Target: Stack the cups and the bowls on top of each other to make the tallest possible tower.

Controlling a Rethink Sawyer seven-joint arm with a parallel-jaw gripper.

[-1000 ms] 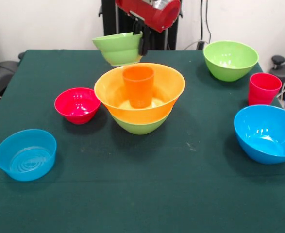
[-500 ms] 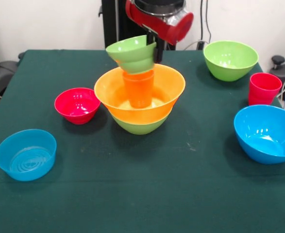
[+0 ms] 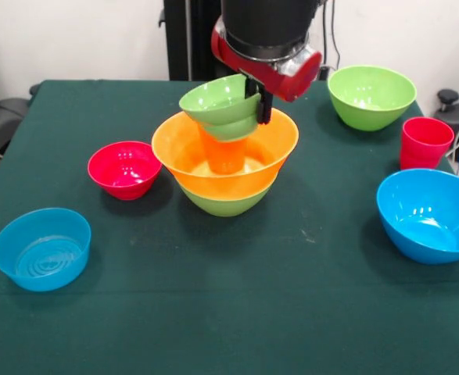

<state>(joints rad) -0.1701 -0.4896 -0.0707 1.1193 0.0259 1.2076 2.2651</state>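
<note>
My gripper [image 3: 259, 100] is shut on the rim of the small green bowl [image 3: 220, 106] and holds it tilted just above the orange cup [image 3: 223, 152]. The cup stands inside the very wide orange bowl [image 3: 181, 152], which sits in a big green bowl [image 3: 223, 202] at the table's middle. The small red bowl [image 3: 124, 169] is to the left, the small blue bowl [image 3: 41, 248] at the front left. The second big green bowl [image 3: 371, 96], the red cup [image 3: 425, 143] and the big blue bowl [image 3: 430, 214] are on the right. The yellow cup is out of view.
The green tablecloth [image 3: 229, 312] covers the table. The robot's pedestal [image 3: 184, 39] stands at the far edge. Dark gear [image 3: 448, 100] sits beyond the table's right edge.
My gripper has carried the small green bowl from behind the stack rightward and down, so it now hangs right over the orange cup.
</note>
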